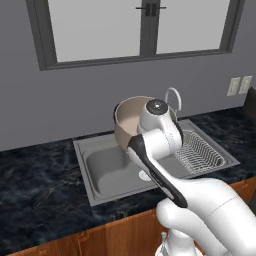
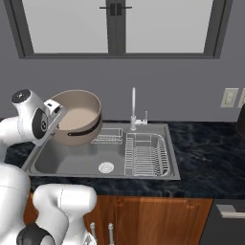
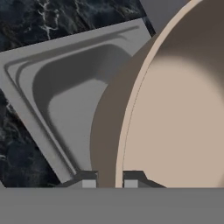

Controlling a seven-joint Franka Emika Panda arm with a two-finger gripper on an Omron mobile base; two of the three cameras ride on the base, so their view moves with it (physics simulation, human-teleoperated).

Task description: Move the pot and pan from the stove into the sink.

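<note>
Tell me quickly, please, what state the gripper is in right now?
Gripper: closed on the rim of the pot, holding it tilted above the sink.

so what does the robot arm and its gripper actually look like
The arm is glossy white with rounded, bulbous segments and dark grey to black bands at the joints; one joint ends in a round dark cap. No loose cables are visible. The gripper has two small, dark, blocky finger tips with lighter grey pads.

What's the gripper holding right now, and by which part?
The pot, pinched at its rim wall, tilted above the sink. Gripper is shut on it, one finger either side of the wall.
</note>
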